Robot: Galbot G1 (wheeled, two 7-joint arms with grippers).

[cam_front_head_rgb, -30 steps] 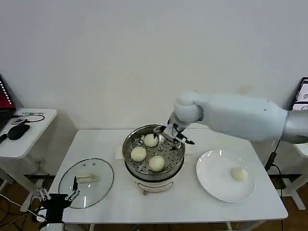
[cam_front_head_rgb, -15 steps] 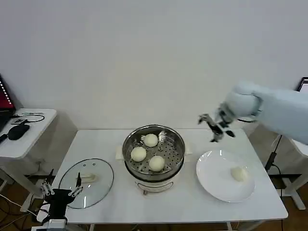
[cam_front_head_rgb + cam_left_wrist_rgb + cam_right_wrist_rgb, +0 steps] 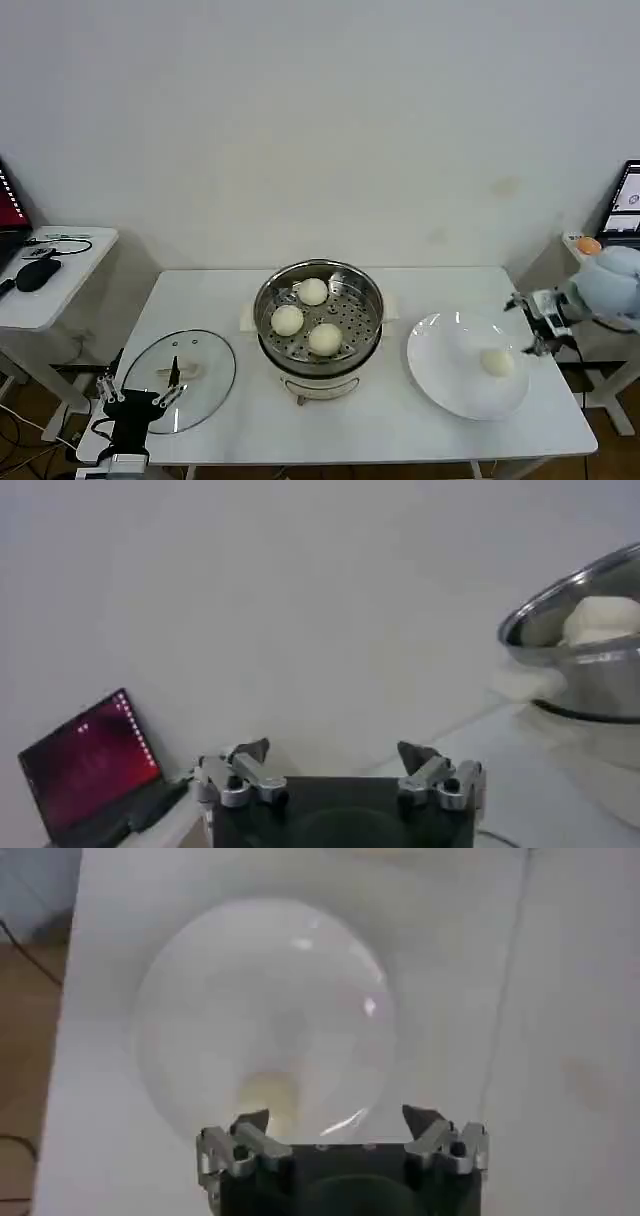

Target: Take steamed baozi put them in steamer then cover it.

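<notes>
Hovering spread beside the plate (image 3: 440, 385)'s baozi (image 3: 495, 362), right end effector (image 3: 534, 322) empty

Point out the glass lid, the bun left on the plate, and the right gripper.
cover (image 3: 180, 378), head view, on the glass beside its handle.
steamed baozi (image 3: 495, 362), head view, centre of the bun on the plate.
right gripper (image 3: 531, 324), head view, midway between its open fingers.

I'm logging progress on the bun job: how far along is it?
Three buns sit in the steamer. The last bun is on the plate; the open right gripper hangs empty beside it. The lid lies on the table by the open left gripper, so covering remains.
</notes>
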